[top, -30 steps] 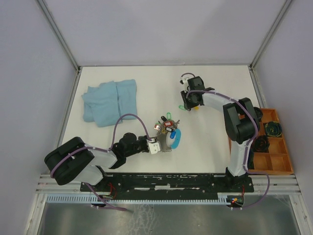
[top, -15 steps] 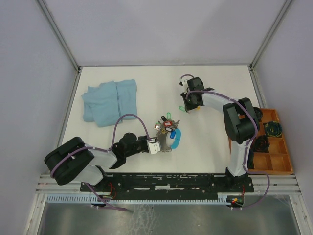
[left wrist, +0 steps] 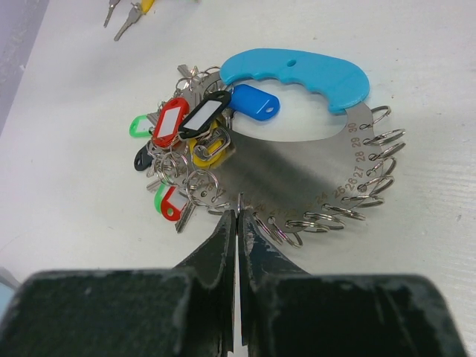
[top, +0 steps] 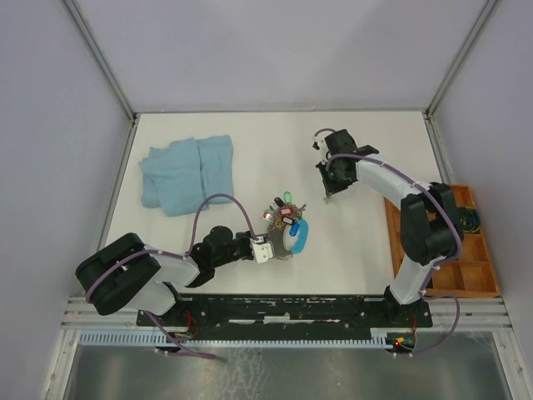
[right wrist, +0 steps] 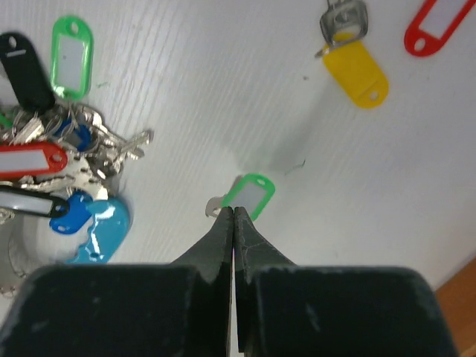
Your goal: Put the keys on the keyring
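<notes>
Pinched shut with the left gripper (left wrist: 239, 218) on the near rim of the ring plate (left wrist: 297, 167) — no gap between the fingers, the steel edge caught right at their tips. Crowded against the plate's left side, below the end of its blue handle (left wrist: 297, 71): bunched keys (left wrist: 182, 141), with tags in red, black, yellow, green and blue overlapping. Along the plate's right curve, a row of split rings (left wrist: 372, 160) beside stamped numbers.

Apart from the plate, up and to its right in the top view, closed with the right gripper (right wrist: 233, 212) on a green-tagged key (right wrist: 250, 193) — fingers meeting, silver metal showing on one side of the tips and the green tag on the other. Beyond that, farther from the plate, lying loose on the table (right wrist: 186, 89): a yellow-tagged key (right wrist: 355, 67) and, just beside it, a red tag (right wrist: 437, 26) cut off by the picture's edge.
</notes>
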Controlling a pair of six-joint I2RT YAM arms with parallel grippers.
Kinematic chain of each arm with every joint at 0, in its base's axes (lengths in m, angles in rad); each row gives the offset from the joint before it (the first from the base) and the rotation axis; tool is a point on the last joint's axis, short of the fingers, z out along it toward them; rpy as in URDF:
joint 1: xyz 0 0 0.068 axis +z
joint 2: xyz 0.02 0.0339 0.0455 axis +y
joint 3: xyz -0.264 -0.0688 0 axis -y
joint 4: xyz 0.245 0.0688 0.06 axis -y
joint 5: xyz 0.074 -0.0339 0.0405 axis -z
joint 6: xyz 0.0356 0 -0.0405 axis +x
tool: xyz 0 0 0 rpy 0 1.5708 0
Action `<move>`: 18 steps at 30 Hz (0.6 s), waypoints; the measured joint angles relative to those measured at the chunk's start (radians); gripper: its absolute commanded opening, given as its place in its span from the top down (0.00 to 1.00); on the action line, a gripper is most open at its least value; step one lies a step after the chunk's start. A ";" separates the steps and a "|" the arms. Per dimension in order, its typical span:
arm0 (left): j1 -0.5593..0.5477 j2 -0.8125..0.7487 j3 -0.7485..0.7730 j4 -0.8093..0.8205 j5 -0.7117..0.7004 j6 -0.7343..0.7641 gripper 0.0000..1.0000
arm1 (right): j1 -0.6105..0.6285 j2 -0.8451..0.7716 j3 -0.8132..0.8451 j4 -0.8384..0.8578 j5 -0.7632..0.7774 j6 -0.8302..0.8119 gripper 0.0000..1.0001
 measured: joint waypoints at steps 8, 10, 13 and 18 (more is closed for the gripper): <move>0.000 0.000 0.000 -0.003 0.018 0.000 0.97 | 0.051 -0.068 -0.003 -0.276 0.079 0.003 0.98; 0.000 0.000 0.000 -0.006 0.019 0.000 0.97 | 0.061 -0.050 -0.003 -0.325 0.090 0.000 0.97; 0.000 0.000 0.000 -0.010 0.021 0.000 0.97 | 0.078 -0.001 -0.001 -0.369 0.094 -0.009 0.96; 0.000 0.000 0.000 -0.014 0.023 0.000 0.97 | 0.095 0.108 0.041 -0.399 0.093 -0.026 0.93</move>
